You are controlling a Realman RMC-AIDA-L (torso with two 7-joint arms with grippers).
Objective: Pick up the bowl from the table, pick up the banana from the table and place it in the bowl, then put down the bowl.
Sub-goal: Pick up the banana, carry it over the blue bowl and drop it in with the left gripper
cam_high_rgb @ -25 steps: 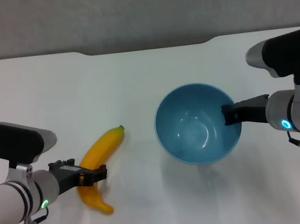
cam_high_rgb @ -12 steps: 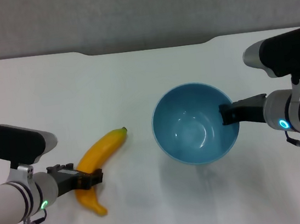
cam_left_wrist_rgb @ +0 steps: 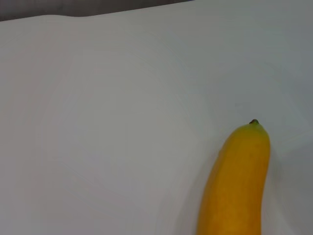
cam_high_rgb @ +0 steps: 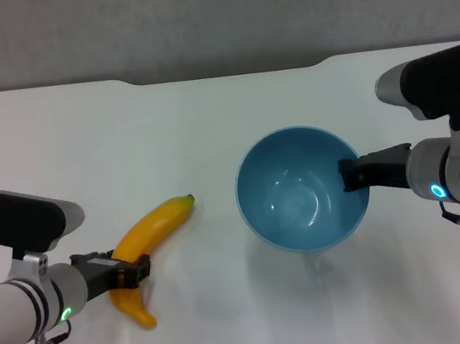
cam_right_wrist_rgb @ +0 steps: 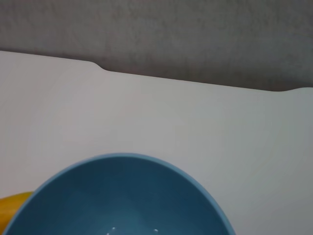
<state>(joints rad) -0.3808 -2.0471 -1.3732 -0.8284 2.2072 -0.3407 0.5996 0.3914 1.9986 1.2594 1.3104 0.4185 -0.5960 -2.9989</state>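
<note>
A plain white table [cam_high_rgb: 207, 124], notched at its far edge, carries a yellow banana [cam_high_rgb: 157, 228] near its left.

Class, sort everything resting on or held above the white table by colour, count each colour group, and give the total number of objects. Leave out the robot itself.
Light blue: 1, the round glossy light blue bowl, held at its rim by the right gripper.
Yellow-orange: 1, the long curved yellow-orange banana, gripped by the left gripper.
Total: 2 objects over the white table.

Yellow-orange banana [cam_high_rgb: 152, 234], plain light blue bowl [cam_high_rgb: 300, 188], white table [cam_high_rgb: 207, 124].
</note>
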